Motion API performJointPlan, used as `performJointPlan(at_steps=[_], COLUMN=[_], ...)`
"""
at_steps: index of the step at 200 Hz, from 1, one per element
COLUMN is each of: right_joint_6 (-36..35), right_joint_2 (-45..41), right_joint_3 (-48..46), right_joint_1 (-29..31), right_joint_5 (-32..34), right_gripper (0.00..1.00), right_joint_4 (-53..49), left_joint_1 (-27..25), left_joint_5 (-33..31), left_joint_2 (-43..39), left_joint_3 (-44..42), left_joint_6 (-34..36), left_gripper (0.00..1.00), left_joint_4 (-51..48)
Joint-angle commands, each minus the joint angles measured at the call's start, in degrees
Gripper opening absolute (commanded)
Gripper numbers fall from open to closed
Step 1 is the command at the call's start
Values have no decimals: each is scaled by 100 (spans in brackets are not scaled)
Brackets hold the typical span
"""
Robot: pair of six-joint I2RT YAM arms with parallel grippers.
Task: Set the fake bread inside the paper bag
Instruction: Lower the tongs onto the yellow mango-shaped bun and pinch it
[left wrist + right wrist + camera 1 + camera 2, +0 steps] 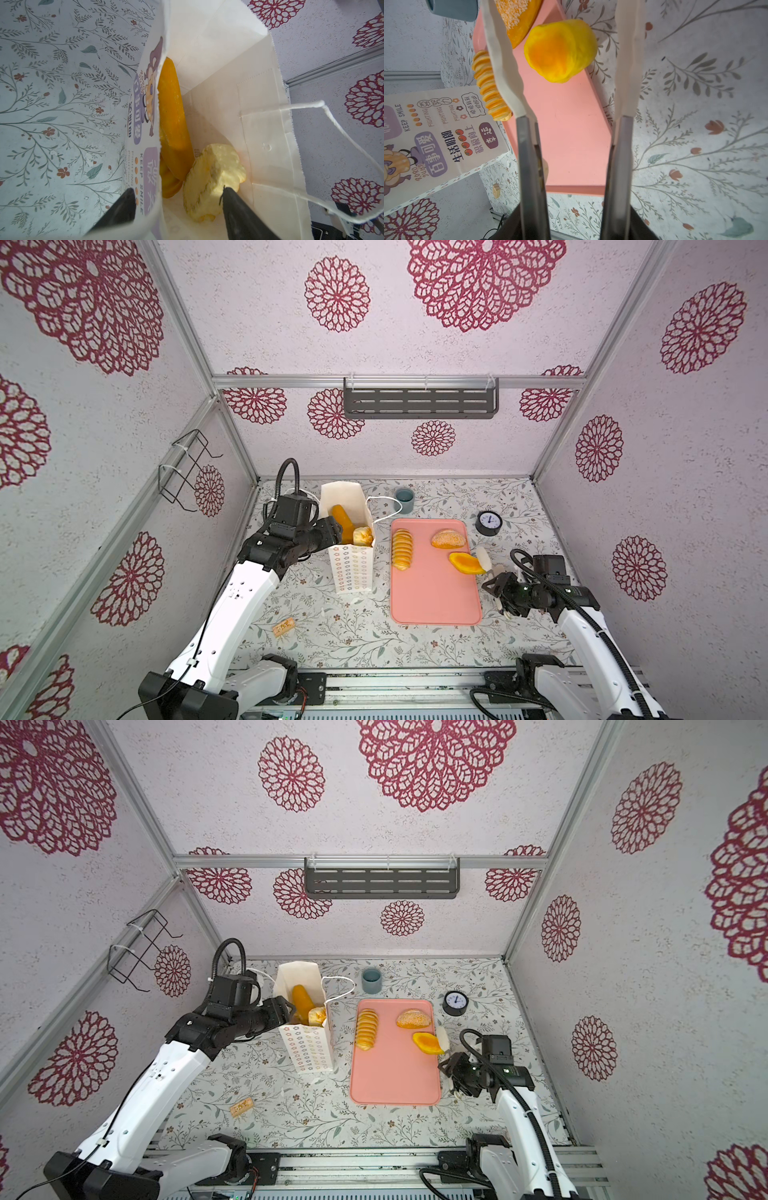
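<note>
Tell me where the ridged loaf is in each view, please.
Both top views: ridged loaf lies along the tray's left edge, the side nearest the bag.
Left wrist: not in it.
Right wrist: upper left, partly behind the tongs.
Shared landmark: the bag, seen in all four.
</note>
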Motion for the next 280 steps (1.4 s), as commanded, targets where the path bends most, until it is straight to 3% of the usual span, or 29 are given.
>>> performJointPlan(at_steps=[1,147,280], right_joint_6=[98,167,206], right_joint_2=[42,680,1038], right_joint_3=[39,-170,-315], right_joint_1=[-58,-170,-164], right_joint_5=[-230,-684,-870], right_gripper=[55,50,37], right_joint_4=[338,944,1456], left_joint_1=[25,40,42], left_joint_5=[4,-89,-119], left_joint_2=[-117,-100,-121], left_joint_3=[-56,-107,-132], left_joint_6=[21,-4,-54], left_gripper=[69,69,69], left_joint_4=[138,150,124])
